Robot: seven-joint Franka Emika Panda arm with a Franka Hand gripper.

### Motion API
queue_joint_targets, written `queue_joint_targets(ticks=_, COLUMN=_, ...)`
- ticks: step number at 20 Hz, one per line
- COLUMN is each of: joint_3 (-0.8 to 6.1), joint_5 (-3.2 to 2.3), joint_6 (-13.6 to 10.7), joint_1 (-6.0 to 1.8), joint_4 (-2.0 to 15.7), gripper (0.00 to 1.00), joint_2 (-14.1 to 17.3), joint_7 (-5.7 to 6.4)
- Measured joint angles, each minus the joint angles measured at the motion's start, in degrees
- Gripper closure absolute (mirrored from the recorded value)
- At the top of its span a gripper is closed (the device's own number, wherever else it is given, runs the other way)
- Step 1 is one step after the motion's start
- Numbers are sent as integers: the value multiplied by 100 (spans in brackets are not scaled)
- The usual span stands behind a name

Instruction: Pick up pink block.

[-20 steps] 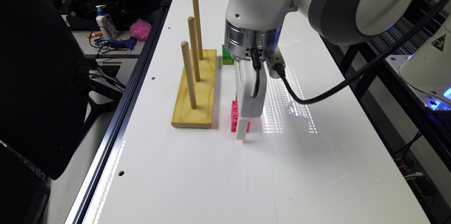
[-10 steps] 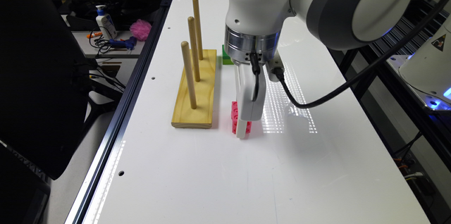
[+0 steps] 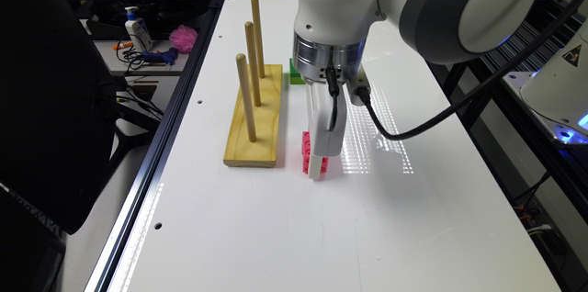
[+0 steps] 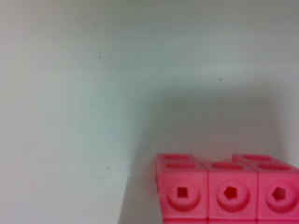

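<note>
Since a second ago, the gripper (image 3: 317, 173) has been staying at about the same height, and its tip is sitting right at the table (image 3: 285, 237) beside the pink block (image 3: 306, 145).

Going across the exterior view from its left: a soap bottle (image 3: 137, 28) and a fuzzy pink puff (image 3: 183, 38) are resting on a side desk, well apart from the work. Next, a wooden stand (image 3: 255, 117) with three pegs is lying on the white table. Just beside it, toward the exterior view's right, the pink block is lying flat on the table, and the white gripper is standing in front of part of it. A green block (image 3: 295, 74) is peeking out farther back, behind the arm.

In the wrist view, the pink block (image 4: 229, 191) is looking very close, showing joined cubes with round holes. I cannot tell how wide the gripper is standing or if it is holding anything.

What could go wrong: the gripper may be sitting a bit off to one side, so closing could push the block away or pinch only its end. Then the block might tip and drop when lifting. Pressing down harder could also jam the tip into the table.
</note>
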Motion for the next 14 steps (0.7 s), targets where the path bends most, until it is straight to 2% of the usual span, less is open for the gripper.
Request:
queue_joint_targets(ticks=5, joint_3=0, joint_5=0, joint_6=-381, joint_1=-1, joint_4=-7, gripper=100, joint_2=-325, joint_7=0)
queue_joint_targets(ticks=8, joint_3=1, joint_5=0, joint_6=-454, joint_1=0, joint_4=-7, gripper=100, joint_2=-429, joint_7=0)
queue_joint_targets(ticks=14, joint_3=8, joint_5=0, joint_6=-968, joint_1=0, joint_4=-9, gripper=100, joint_2=-933, joint_7=1)
